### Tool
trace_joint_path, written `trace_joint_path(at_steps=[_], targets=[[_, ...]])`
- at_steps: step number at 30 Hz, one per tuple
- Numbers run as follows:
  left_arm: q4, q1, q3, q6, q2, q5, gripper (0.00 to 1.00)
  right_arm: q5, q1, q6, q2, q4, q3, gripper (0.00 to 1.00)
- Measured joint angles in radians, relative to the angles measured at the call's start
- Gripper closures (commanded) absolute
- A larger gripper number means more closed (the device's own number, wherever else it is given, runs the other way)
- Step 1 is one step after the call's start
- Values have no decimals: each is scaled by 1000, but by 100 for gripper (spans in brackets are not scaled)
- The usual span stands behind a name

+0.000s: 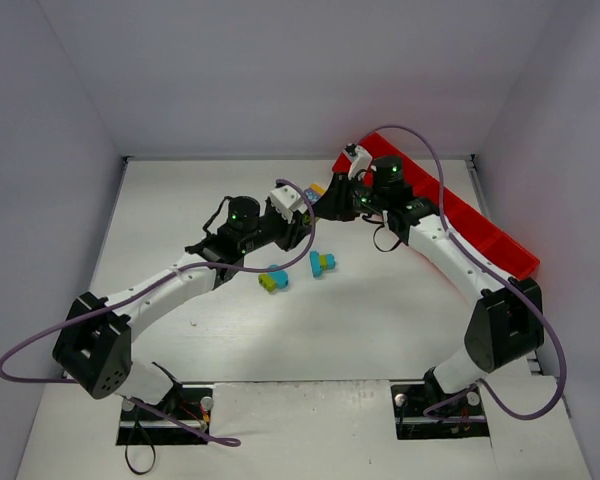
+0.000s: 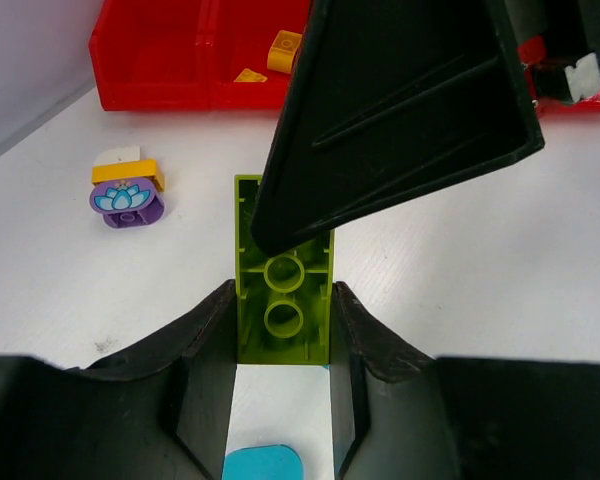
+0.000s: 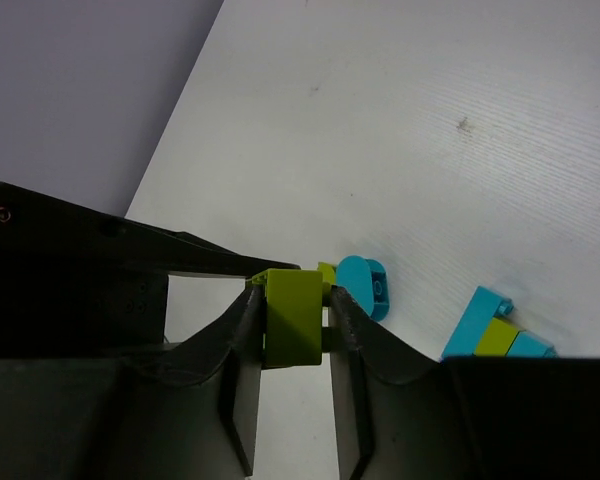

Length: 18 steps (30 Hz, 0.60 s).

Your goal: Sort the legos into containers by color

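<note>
Both tools pinch one lime brick (image 2: 283, 300), held off the worktop (image 2: 480, 300). My left tool (image 2: 283, 325) is clamped on its near end, my right tool (image 3: 292, 330) on its far end. The brick's long axis runs from the left tool straight toward the red tray (image 2: 155, 55) beyond. Right arm sits nearer the tray, so I'd guess left lets go and right carries. Orange bricks (image 2: 283, 50) lie in one compartment.

White table top (image 1: 310, 330), matte, a few faint scuff marks — enclosed at back and both sides by plain pale grey walls (image 1: 300, 70). Lighting even; shadows soft.
</note>
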Motion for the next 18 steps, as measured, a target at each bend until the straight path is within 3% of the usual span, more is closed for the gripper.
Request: trace_joint_path(at_steps=[2, 4, 5, 7, 8, 14, 18], targets=[[5, 0, 0, 0, 3, -1, 80, 2, 0, 11, 0, 3, -1, 100], [5, 0, 0, -1, 3, -3, 66, 3, 0, 11, 0, 4, -2, 100], [6, 0, 0, -4, 3, -2, 47, 3, 0, 11, 0, 5, -3, 100], [9, 0, 0, -11, 3, -9, 29, 8, 0, 8, 0, 10, -8, 100], [13, -1, 0, -16, 3, -14, 14, 20, -1, 5, 0, 10, -15, 100], [-10, -2, 0, -62, 2, -69, 13, 157, -52, -21, -23, -18, -77, 100], [-64, -2, -24, -107, -24, -124, 13, 357, -160, -43, -82, -58, -117, 100]])
